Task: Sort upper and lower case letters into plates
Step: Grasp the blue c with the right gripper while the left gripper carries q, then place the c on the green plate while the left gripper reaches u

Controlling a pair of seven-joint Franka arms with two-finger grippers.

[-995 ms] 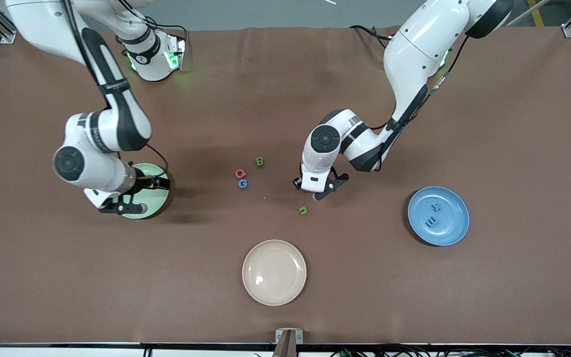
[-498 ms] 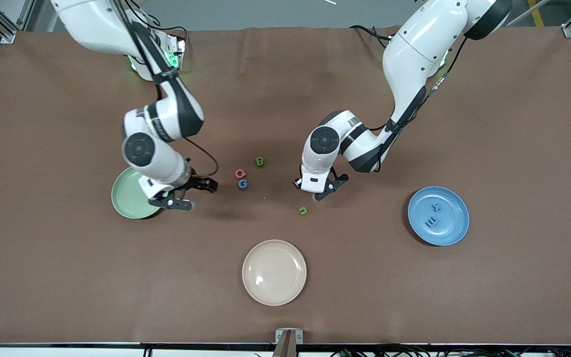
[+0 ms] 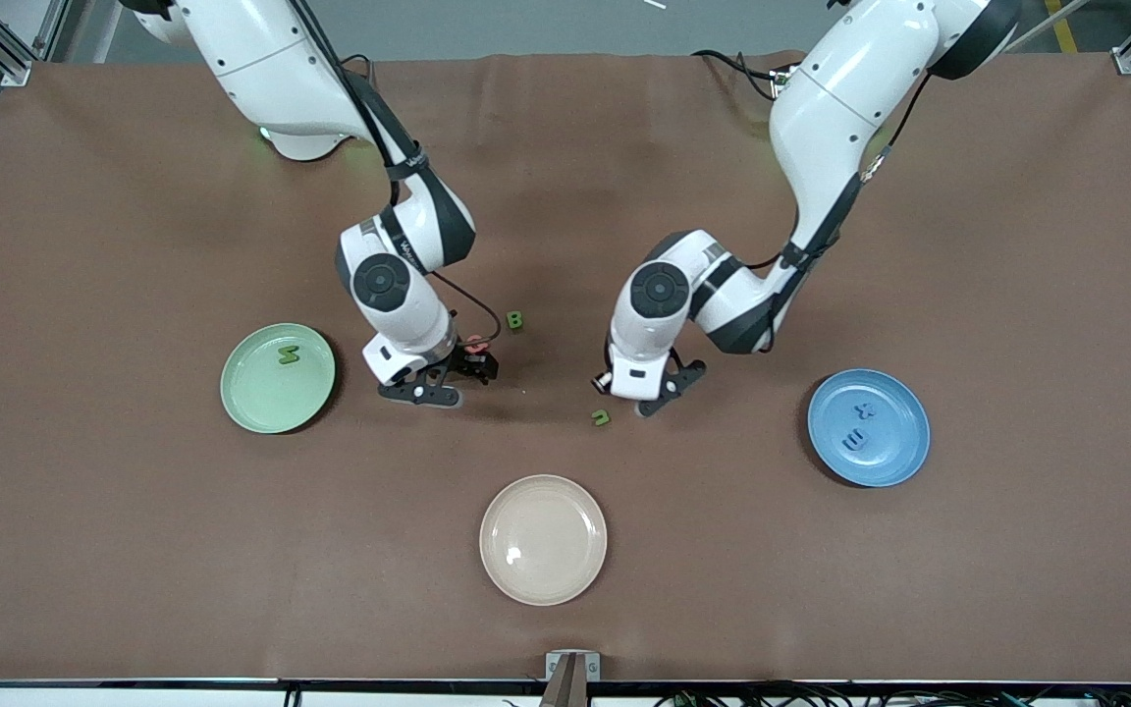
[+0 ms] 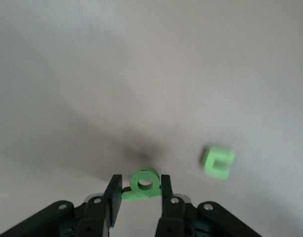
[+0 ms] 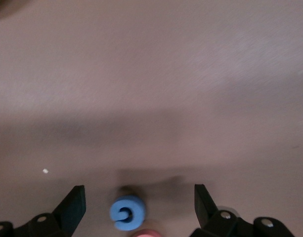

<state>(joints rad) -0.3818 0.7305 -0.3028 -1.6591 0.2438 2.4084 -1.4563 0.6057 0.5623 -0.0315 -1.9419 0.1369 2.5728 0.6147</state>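
Blue letter point(image 5: 127, 213) between open right hand point(image 5: 139, 202) fingers.

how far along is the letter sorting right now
Partly done. The green plate holds one green letter; the blue plate holds two. The left gripper grips a green ring-shaped letter. The right gripper hangs open over the blue G. Red letter, green B and small green letter remain.

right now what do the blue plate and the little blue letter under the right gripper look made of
Blue plate: probably matte plastic or melamine; even colour, soft sheen, no sharp glare. Blue letter, between the right gripper's open fingers: likely foam or soft plastic; thick, rounded edges, dull surface.
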